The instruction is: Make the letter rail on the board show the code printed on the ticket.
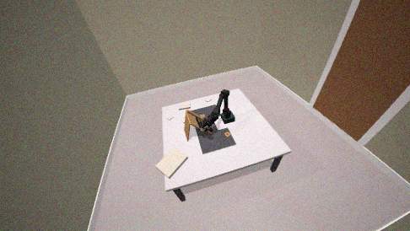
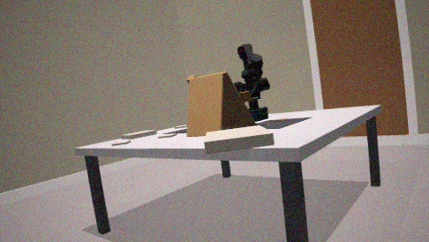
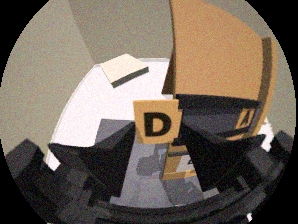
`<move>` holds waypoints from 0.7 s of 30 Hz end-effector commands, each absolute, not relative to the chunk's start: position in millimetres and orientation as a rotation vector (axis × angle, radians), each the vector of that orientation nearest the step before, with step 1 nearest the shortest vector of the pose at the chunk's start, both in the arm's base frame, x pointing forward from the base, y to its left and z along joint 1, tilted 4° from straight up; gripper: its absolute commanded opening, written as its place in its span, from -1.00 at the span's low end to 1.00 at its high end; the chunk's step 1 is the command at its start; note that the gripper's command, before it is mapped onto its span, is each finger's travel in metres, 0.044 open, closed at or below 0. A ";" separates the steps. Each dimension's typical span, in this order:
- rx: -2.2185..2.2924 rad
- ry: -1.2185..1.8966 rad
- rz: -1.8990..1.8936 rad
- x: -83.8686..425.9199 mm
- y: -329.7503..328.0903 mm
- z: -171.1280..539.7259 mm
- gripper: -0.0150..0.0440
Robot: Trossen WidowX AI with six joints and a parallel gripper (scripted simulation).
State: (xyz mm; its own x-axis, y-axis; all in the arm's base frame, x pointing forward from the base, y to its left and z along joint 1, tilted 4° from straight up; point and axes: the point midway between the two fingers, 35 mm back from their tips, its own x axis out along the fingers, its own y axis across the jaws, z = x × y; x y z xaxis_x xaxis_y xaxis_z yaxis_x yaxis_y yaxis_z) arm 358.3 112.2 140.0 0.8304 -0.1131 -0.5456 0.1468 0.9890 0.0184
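My gripper (image 1: 208, 130) (image 3: 157, 124) is shut on a tan tile marked D (image 3: 157, 121), upright and facing the wrist camera. In the wrist view the tile's right edge overlaps the left end of the dark letter rail (image 3: 215, 111); whether they touch I cannot tell. The rail runs across the sloping orange board (image 1: 186, 127) (image 2: 205, 106) (image 3: 217, 55). A tile (image 3: 246, 119), its letter apparently A, shows near the rail's right end. A light printed piece in an orange surround, possibly the ticket, is partly hidden behind my right finger. Its print is unreadable.
Orange tiles lie on the dark mat (image 1: 215, 145) (image 3: 112, 129), one toward the front (image 1: 227, 134) and one behind the arm (image 1: 202, 115). A thick cream slab (image 1: 172, 163) (image 2: 238, 139) (image 3: 124, 69) lies near the table edge. A thinner slab (image 1: 185, 106) (image 2: 139, 133) and small flat pieces lie beyond the board.
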 end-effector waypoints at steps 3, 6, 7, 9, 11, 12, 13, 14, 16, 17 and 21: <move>0.059 0.575 -0.134 357.3 109.6 140.1 -0.49; 0.059 0.575 -0.134 357.1 108.1 140.1 -0.49; 0.059 0.575 -0.134 357.0 107.6 140.1 -0.49; 0.059 0.575 -0.134 356.9 106.6 140.1 -0.49; 0.059 0.575 -0.134 356.8 105.6 140.0 -0.49; 0.058 0.575 -0.134 356.7 105.1 140.0 -0.49; 0.058 0.575 -0.134 356.7 104.6 140.0 -0.49; 0.058 0.575 -0.134 356.6 104.1 140.0 -0.49; 0.058 0.575 -0.134 356.5 103.1 140.0 -0.49; 0.058 0.575 -0.134 356.4 102.6 140.0 -0.49; 0.058 0.574 -0.134 356.2 100.6 140.0 -0.49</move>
State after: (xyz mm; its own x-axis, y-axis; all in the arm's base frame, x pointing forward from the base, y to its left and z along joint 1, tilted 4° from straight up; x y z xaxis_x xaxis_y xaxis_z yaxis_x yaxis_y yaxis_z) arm 356.9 101.7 139.8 0.8302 -0.1137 -0.5457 0.1468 0.9890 0.0173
